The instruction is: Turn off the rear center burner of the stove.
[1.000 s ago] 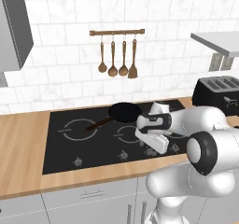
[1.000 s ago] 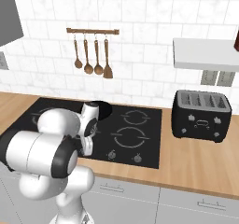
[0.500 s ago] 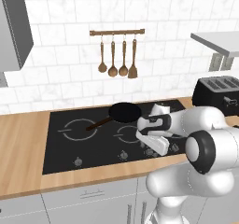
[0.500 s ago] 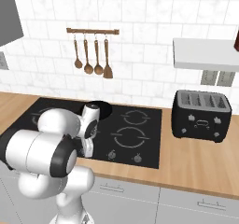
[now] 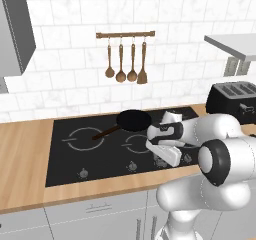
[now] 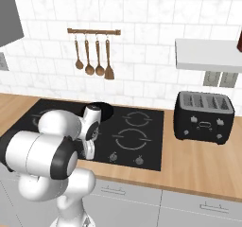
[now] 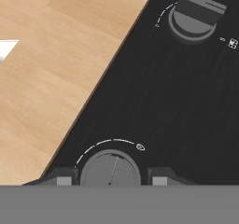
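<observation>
You see a black toaster [image 6: 204, 116] well right of the claw, frying pan [image 5: 133, 119] just behind it, utensil rack [image 5: 125, 34] above.

Arm: glossy white rounded link shells, bulbous, with dark grey/black joint caps and bands between segments. White base column, small grey marking at the foot. End effector [image 5: 164, 156]: white blocky hand, black wrist section; two small dark grey squared fingertips [image 7: 64, 178].

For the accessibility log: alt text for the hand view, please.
The tool straddles a round stove knob, one finger tip on each side of it. A second knob sits farther along the black glass stove, which borders a wooden counter.
</observation>
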Available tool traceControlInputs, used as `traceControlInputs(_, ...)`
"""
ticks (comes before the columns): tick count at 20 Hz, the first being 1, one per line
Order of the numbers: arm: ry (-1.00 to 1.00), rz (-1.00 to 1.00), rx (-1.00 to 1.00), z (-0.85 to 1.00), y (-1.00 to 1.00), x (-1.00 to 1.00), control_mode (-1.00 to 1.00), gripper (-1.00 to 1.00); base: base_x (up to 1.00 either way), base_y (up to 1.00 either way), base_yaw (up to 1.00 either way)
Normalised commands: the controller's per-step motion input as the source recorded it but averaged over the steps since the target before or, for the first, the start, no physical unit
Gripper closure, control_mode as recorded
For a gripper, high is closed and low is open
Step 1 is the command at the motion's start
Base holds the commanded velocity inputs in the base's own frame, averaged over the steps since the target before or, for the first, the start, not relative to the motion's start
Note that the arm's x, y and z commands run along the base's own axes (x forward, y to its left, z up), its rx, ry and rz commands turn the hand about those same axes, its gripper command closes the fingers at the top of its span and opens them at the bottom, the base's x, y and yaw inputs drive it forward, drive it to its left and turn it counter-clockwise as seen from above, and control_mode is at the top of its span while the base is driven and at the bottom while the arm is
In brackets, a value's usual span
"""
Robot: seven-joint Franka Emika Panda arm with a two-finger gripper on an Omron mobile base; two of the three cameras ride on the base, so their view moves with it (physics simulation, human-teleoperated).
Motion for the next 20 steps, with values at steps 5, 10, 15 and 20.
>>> traceControlInputs(5, 0.00, -0.02, 0.00, 0.00, 0.00, 0.00, -1.00, 1.00, 0.00, 0.00, 0.00)
traceControlInputs(10, 0.04, -0.26, 0.01, 0.00, -0.03, 0.00, -1.00, 1.00, 0.00, 0.00, 0.00)
traceControlInputs(15, 0.12, -0.40, 0.04, 0.00, -0.04, 0.00, -1.00, 1.00, 0.00, 0.00, 0.00)
traceControlInputs(20, 0.16, -0.47, 0.02, 0.00, -0.01, 0.12, -1.00, 1.00, 0.00, 0.00, 0.00)
